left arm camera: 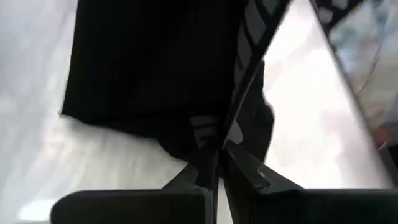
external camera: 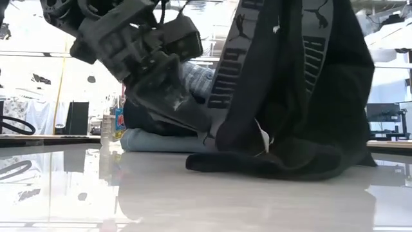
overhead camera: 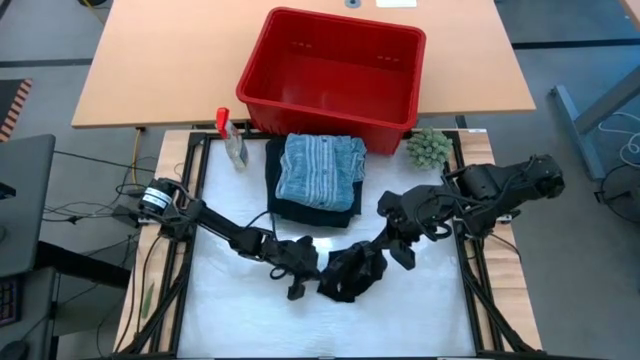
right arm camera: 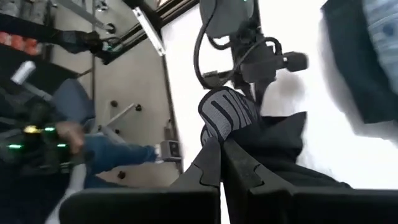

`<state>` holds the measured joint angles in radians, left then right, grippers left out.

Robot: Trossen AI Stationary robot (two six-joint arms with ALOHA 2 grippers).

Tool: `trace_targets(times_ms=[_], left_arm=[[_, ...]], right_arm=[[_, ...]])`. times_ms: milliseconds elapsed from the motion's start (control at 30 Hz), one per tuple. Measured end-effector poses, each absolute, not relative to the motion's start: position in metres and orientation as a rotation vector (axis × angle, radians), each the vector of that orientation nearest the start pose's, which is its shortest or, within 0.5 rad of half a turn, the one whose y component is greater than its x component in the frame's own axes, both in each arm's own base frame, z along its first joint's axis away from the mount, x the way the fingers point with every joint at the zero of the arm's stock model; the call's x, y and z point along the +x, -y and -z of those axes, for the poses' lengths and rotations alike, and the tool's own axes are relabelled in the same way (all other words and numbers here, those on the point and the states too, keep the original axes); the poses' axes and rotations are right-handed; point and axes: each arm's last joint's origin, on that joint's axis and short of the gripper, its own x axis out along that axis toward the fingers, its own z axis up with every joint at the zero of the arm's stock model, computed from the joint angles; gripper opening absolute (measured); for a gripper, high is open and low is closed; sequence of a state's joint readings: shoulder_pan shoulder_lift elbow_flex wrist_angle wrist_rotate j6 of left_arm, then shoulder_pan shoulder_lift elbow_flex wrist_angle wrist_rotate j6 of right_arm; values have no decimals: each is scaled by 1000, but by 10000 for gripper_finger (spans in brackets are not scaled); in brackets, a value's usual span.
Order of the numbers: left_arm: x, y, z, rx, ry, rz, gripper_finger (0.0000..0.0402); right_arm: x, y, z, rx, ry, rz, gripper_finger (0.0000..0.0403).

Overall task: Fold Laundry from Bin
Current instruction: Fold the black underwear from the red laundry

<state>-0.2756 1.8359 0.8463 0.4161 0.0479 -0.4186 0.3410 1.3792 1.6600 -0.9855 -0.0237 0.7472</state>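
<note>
At the table's left edge the left arm reaches in across the white work surface (overhead camera: 230, 310), and the left gripper (overhead camera: 300, 268) sits low near the middle, its fingers (left arm camera: 205, 171) pinched together on the edge of a black garment (overhead camera: 352, 275); the left wrist view shows the dark cloth with its grey lettered waistband caught between the two closed tips. Just right of it that black garment hangs crumpled, its lower part resting on the surface, as the low view shows, with the banded waistband lifted upward. Behind it, toward the far side of the table, a small clear spray bottle (overhead camera: 232, 140) with a red top stands to the left of a folded stack (overhead camera: 318, 175): a faded blue striped piece lying on top of a darker folded one. Beyond the stack sits the red bin (overhead camera: 330, 70), upright on the wooden table. A small green plant sits just right of the bin's near corner. Farther right, the right gripper (overhead camera: 398, 240) clamps the other side of the same black garment, its fingers (right arm camera: 214, 158) closed on the grey waistband, with the right arm stretching back to the table's right edge.
</note>
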Motion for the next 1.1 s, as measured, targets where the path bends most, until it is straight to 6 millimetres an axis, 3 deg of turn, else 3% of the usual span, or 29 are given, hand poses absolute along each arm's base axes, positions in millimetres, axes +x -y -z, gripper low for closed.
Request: trace_targets(times_ms=[100, 200, 367, 467, 633, 767, 933, 1100], left_arm=[[340, 99, -145, -492, -614, 209, 1], [332, 102, -176, -541, -539, 208, 0], [288, 83, -218, -681, -293, -56, 0], [254, 70, -221, -878, -119, -258, 0], [216, 68, -195, -1224, 99, -465, 0], [204, 71, -193, -1366, 305, -496, 0], [200, 66, -222, -1419, 537, -412, 0], [183, 54, -262, -1296, 725, -285, 0]], right_arm=[[240, -91, -423, 524, -805, 4, 24], [220, -93, -421, 455, -811, 171, 22], [189, -105, -409, 505, -730, 194, 21], [182, -116, -385, 529, -648, 184, 21], [202, -136, -348, 584, -404, 127, 22], [227, -152, -333, 513, -344, 31, 21], [249, -160, -346, 355, -258, -9, 21], [262, -171, -350, 271, -259, -102, 21]])
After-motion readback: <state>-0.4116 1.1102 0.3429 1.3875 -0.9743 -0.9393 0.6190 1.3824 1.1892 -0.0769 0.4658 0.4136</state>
